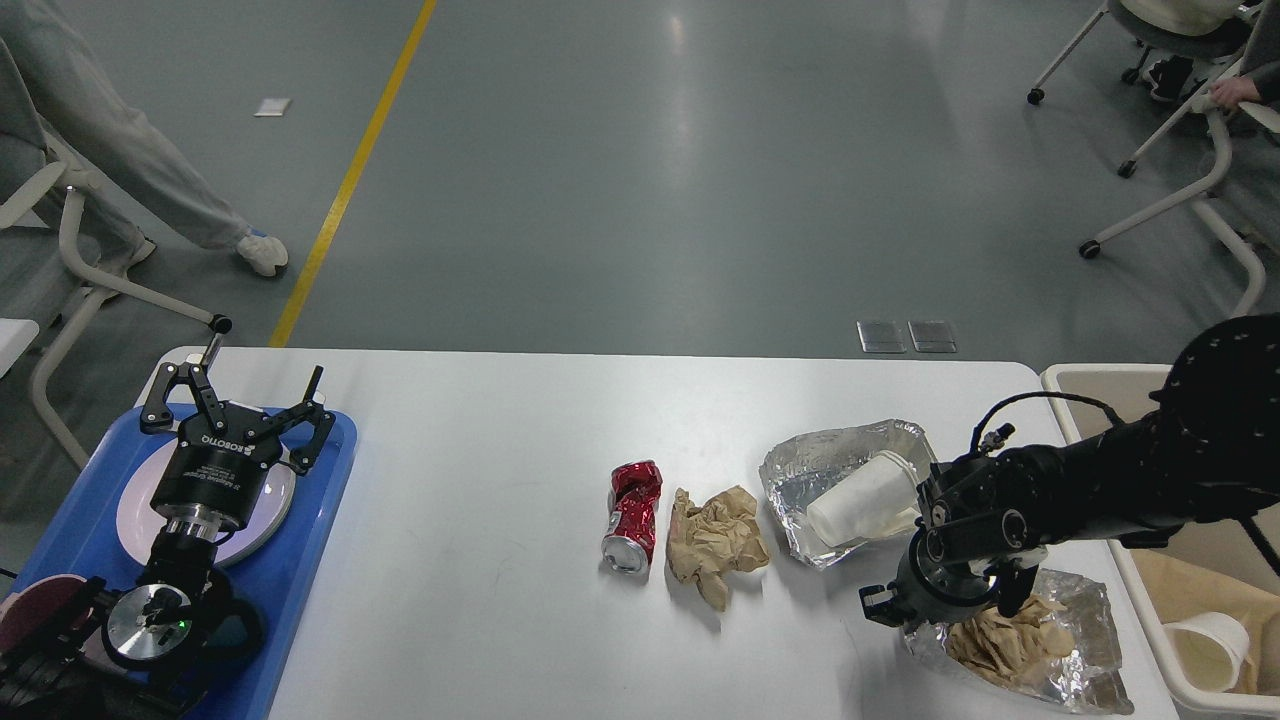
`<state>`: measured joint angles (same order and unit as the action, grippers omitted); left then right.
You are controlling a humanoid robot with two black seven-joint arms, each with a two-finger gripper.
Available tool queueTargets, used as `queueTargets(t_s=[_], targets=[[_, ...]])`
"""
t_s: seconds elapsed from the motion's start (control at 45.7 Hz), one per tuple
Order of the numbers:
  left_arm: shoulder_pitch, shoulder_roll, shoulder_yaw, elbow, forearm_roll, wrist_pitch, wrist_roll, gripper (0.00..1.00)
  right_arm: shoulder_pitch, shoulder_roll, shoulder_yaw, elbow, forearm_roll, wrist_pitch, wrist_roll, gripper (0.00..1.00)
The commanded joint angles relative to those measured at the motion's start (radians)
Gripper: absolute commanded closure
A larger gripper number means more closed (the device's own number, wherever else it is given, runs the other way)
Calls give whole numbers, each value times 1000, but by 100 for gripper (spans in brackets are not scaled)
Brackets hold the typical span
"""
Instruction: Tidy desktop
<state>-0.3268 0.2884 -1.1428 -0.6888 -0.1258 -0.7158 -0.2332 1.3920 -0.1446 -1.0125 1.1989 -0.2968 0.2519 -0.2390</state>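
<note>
The white desktop [480, 500] holds a crushed red can [632, 515], a crumpled brown paper [715, 540] and a crinkled foil tray [810, 470] with a white paper cup [860, 500] lying in it. My right gripper [945, 605] points down at the front right. It is shut on the edge of a second foil wrapper [1085, 610] that holds brown paper scraps [1010, 645]. My left gripper [240, 400] is open and empty above a white plate [135, 510] at the far left.
A blue tray [300, 540] under the plate sits on the table's left end. A beige bin [1060, 375] stands off the right edge with a white cup [1205, 645] inside. Chairs and people stand on the floor behind.
</note>
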Motion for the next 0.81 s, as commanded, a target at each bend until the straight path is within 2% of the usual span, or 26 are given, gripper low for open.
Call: queueTargets(t_s=[0.0, 0.131, 0.263, 0.438, 0.503, 0.613, 0.656, 0.788], targets=[[0, 0, 0, 0, 0, -1, 0, 4, 103, -38, -9, 94, 4, 32, 1, 100], [0, 0, 0, 0, 0, -1, 0, 4, 284, -81, -54, 221, 42, 87, 3, 100], [0, 0, 0, 0, 0, -1, 0, 4, 516, -73, -146, 349, 139, 130, 12, 100], [0, 0, 0, 0, 0, 1, 0, 4, 737, -79, -204, 395, 166, 340, 27, 100], [0, 0, 0, 0, 0, -1, 0, 4, 826, -85, -250, 415, 174, 385, 81, 100], [0, 0, 0, 0, 0, -1, 0, 4, 958, -102, -374, 427, 182, 420, 269, 100], [0, 0, 0, 0, 0, 1, 0, 4, 983, -98, -425, 427, 182, 429, 319, 100], [-1, 0, 0, 0, 0, -1, 0, 4, 995, -95, -485, 423, 177, 428, 331, 100]])
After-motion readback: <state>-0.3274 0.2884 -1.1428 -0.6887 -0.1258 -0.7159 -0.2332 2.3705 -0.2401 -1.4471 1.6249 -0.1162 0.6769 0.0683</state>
